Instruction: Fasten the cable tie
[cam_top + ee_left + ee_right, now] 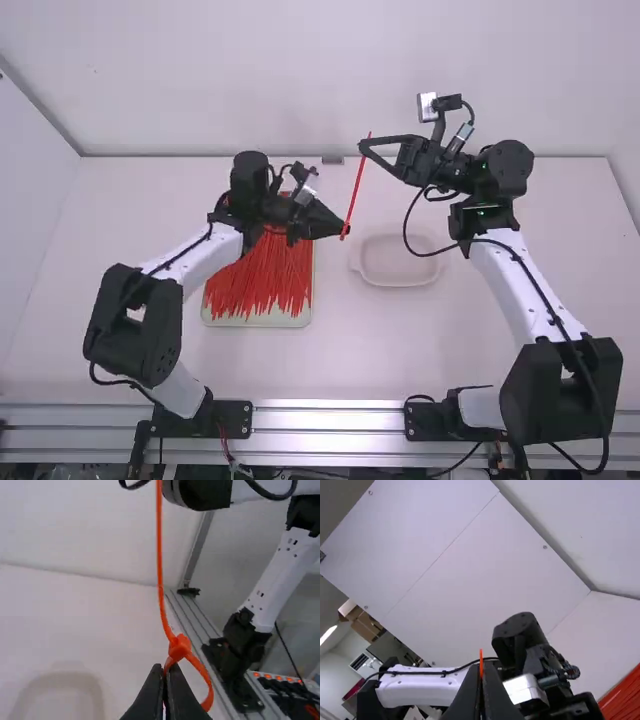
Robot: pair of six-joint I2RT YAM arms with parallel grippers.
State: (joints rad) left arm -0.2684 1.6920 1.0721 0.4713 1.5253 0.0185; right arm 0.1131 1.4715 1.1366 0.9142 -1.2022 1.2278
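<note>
The left jaws are closed on the lower end of a red tie [356, 185], held in the air above the bench [120, 220] between the tray [306, 321] and the dish [372, 268]. In the left wrist view they pinch the tie [160, 570] just under its head [179, 647]. A small loop [206, 690] curves out from the head and back down beside the fingers [152, 695].

The strap runs up from the head, nearly straight and leaning a little towards the right arm [520, 290]. The right jaws are closed on its top end. In the right wrist view only the short tip of the tie [481, 659] stands out above the shut fingers [470, 692].

The left arm [190, 255] reaches over the tray, which holds a fanned pile of spare ties [262, 280] of the same red. The white dish sits on the bench just beside the tray, below the held tie.
</note>
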